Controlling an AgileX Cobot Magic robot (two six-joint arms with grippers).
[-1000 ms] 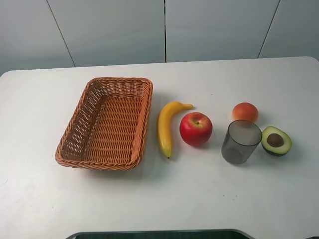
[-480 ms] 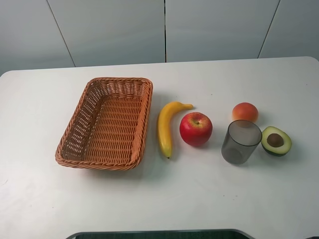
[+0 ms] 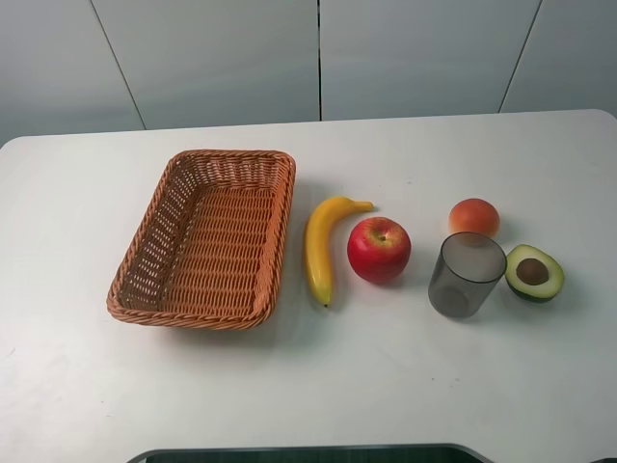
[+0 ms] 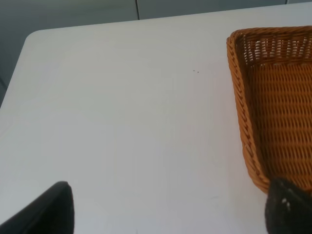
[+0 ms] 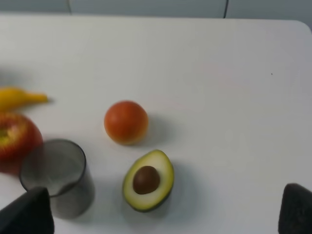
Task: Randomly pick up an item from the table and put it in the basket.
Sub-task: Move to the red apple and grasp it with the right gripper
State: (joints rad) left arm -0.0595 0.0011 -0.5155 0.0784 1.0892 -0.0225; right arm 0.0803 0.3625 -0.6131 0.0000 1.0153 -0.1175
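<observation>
The red apple (image 3: 379, 249) sits on the white table (image 3: 386, 386) just right of the middle, and it shows blurred at the edge of the right wrist view (image 5: 17, 139). The empty wicker basket (image 3: 231, 154) stands left of it, with a banana between them. Neither gripper shows in the exterior view. My left gripper (image 4: 168, 214) is open and empty above bare table, with the basket's corner (image 4: 241, 117) beside one finger. My right gripper (image 5: 161, 214) is open and empty, short of the avocado and the cup.
A yellow banana (image 3: 321, 246) lies between basket and apple. An orange-pink round fruit (image 3: 474, 217), a grey translucent cup (image 3: 467, 275) and an avocado half (image 3: 533, 273) stand to the apple's right. A dark edge (image 3: 308, 453) runs along the table's front.
</observation>
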